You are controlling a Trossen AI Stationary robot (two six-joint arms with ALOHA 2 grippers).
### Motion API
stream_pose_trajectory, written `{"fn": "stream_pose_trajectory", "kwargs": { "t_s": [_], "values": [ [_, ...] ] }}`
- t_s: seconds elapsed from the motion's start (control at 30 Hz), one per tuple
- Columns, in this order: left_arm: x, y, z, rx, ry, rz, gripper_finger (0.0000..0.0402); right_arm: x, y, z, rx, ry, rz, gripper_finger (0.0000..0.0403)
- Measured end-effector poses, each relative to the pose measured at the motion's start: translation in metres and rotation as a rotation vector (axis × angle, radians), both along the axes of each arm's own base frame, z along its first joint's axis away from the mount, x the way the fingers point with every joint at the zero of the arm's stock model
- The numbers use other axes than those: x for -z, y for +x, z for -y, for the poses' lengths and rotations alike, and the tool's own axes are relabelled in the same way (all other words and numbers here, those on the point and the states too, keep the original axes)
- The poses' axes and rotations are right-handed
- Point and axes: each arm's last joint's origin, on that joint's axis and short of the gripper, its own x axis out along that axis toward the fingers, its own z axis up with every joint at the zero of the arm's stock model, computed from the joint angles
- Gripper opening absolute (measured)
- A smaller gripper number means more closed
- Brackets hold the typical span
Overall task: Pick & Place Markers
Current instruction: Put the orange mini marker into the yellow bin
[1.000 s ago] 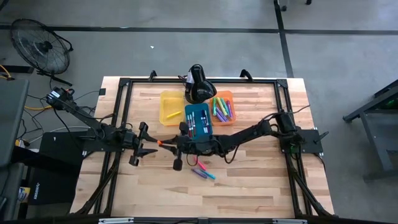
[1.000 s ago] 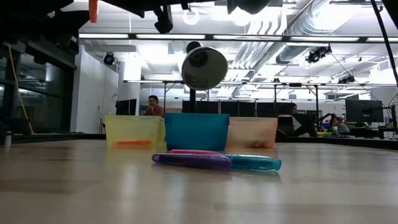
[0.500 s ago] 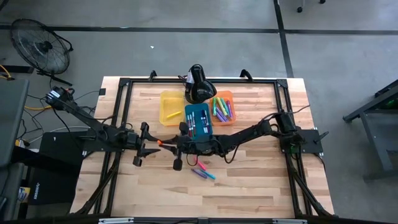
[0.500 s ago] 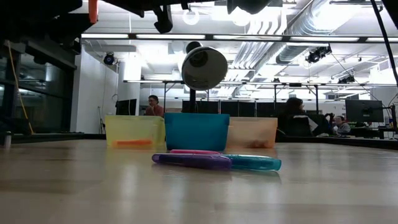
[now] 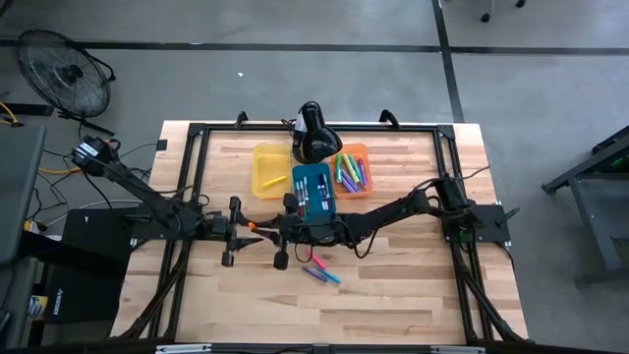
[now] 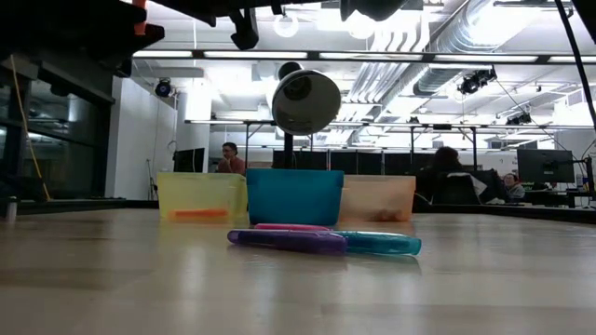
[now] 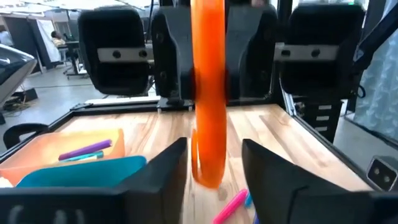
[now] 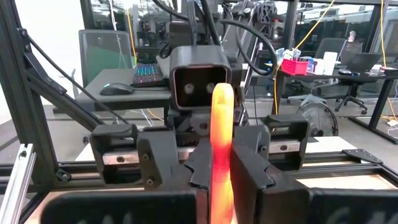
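An orange marker (image 5: 257, 226) hangs upright above the table's middle, with my right gripper (image 5: 266, 227) shut on it. My left gripper (image 5: 242, 228) faces it from the left. Its open fingers (image 7: 168, 171) stand on either side of the marker's free end (image 7: 208, 168), and a gap shows on each side. A purple marker (image 6: 287, 240), a teal marker (image 6: 382, 244) and a pink marker (image 6: 291, 226) lie flat on the table in front of the bins. More markers lie in the orange bin (image 5: 354, 169), and a yellow one lies in the yellow bin (image 6: 197, 213). My right gripper pinches the orange marker between its two fingers. The fingers are level and point toward the table's left. The marker stands upright across them, at their tips. It is lifted clear of the table.
The yellow bin (image 5: 267, 169), a blue bin (image 5: 314, 192) and the orange bin stand side by side at the table's far middle. A black round-headed device (image 5: 314, 138) stands behind them. A black frame (image 5: 197, 133) runs around the table's edges. Bare wood lies toward the near edge.
My left gripper has moved toward the table's right, up to the orange marker, so that the marker's free end now lies between its fingers. My right gripper and the marker have kept still.
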Motion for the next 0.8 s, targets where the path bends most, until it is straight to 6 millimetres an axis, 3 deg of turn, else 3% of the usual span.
{"fn": "stream_pose_trajectory", "kwargs": {
  "t_s": [0.3, 0.67, 0.8],
  "values": [
    [-0.0112, 0.0032, 0.0022, 0.002, 0.005, 0.03, 0.0046, 0.0022, 0.0, -0.0006, -0.007, -0.005, -0.022, 0.0024],
    [-0.0112, 0.0033, 0.0025, 0.012, 0.007, 0.03, 0.0046, 0.0012, -0.0001, -0.001, -0.015, -0.003, -0.007, 0.0024],
    [-0.0113, 0.0034, 0.0027, 0.014, 0.011, 0.027, 0.0046, -0.0019, -0.0001, -0.0008, -0.022, -0.018, 0.032, 0.0076]
  ]
}}
